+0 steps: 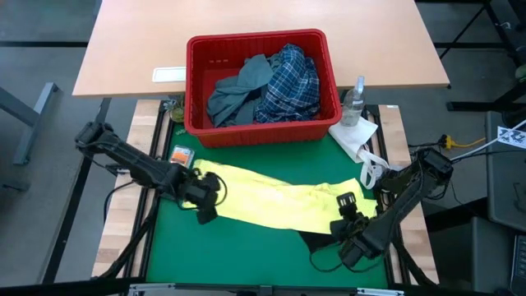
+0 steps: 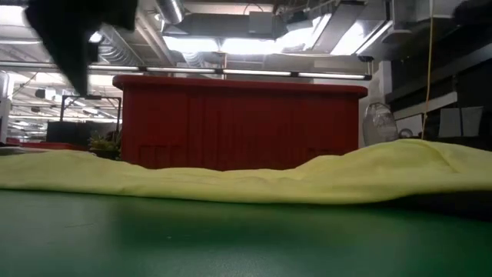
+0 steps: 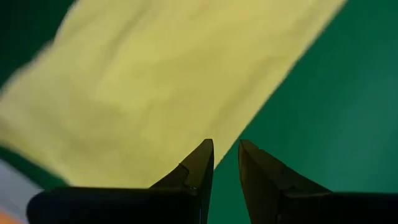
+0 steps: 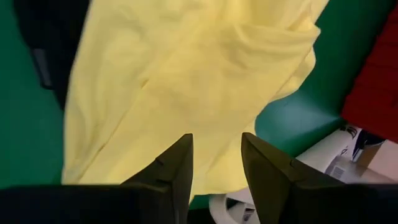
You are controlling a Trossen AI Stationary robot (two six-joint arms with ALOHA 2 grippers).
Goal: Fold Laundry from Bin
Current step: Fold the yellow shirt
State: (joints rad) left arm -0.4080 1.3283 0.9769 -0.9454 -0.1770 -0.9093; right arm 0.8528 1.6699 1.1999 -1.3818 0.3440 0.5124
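On your green mat (image 1: 164,255): the small yellow garment (image 1: 271,197), spread flat in front of the red bin (image 1: 261,131). In the bin: the blue-white plaid shirt (image 1: 289,82) and the grey-blue garment (image 1: 238,90). Your left gripper (image 1: 207,197) hovers at the yellow garment's left edge, fingers slightly parted, empty. Your right gripper (image 1: 352,215) sits above its right end, fingers apart, gripping nothing.

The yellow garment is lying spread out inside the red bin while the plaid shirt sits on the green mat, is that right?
No, it is the reverse. The high view shows the yellow garment spread on the green mat, and the plaid shirt in the red bin.
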